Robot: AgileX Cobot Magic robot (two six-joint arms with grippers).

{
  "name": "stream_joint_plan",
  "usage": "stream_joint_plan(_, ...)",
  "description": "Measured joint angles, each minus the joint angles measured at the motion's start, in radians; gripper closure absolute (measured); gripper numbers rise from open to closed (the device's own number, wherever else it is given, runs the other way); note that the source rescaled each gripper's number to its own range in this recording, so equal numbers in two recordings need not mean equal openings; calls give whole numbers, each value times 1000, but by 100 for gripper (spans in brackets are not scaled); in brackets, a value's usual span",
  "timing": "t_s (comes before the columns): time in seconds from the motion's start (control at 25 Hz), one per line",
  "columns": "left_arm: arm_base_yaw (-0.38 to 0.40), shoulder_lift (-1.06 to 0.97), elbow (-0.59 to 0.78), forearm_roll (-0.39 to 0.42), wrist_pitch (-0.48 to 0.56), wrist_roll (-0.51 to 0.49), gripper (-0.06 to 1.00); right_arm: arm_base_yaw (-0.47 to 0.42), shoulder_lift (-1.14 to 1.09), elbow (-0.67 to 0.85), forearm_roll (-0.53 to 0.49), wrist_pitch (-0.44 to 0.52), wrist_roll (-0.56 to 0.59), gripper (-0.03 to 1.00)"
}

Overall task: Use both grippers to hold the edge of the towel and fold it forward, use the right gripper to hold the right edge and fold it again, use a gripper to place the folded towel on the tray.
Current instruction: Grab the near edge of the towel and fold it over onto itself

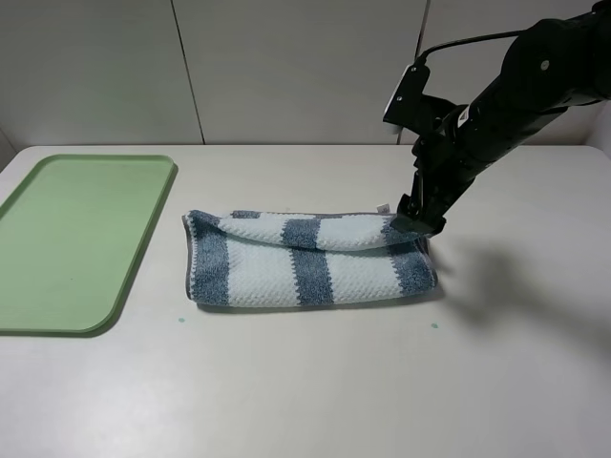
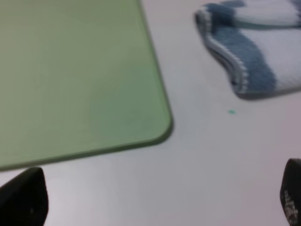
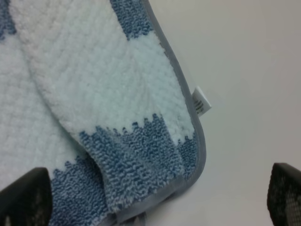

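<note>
The blue-and-white striped towel (image 1: 305,262) lies folded in half on the table, its long side running left to right. My right gripper (image 1: 418,221) hangs over the towel's right end, near the far corner. In the right wrist view the right gripper (image 3: 155,200) is open, its fingers wide apart over that corner, where the grey edge (image 3: 188,99) and a small white label (image 3: 201,101) show. The left gripper (image 2: 157,200) is open over bare table, with nothing between its fingers. It sits near a corner of the green tray (image 2: 70,70) and the towel's left end (image 2: 254,47). The left arm does not show in the exterior high view.
The tray (image 1: 76,239) lies flat at the table's left, a short gap from the towel. Small green specks (image 1: 180,321) mark the table in front of the towel. Grey wall panels stand behind the table's far edge.
</note>
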Motion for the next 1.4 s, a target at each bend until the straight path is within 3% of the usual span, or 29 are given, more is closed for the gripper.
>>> stream_joint_plan(0.28, 208, 0, 0, 2, 0, 0, -5, 0, 0, 0, 0, 0, 0, -3)
stream_joint_plan(0.44, 290, 0, 0, 2, -1, 1, -5, 0, 0, 0, -2, 0, 0, -3)
stream_joint_plan(1.4, 298, 0, 0, 3, -1, 1, -5, 0, 0, 0, 32, 2, 0, -3)
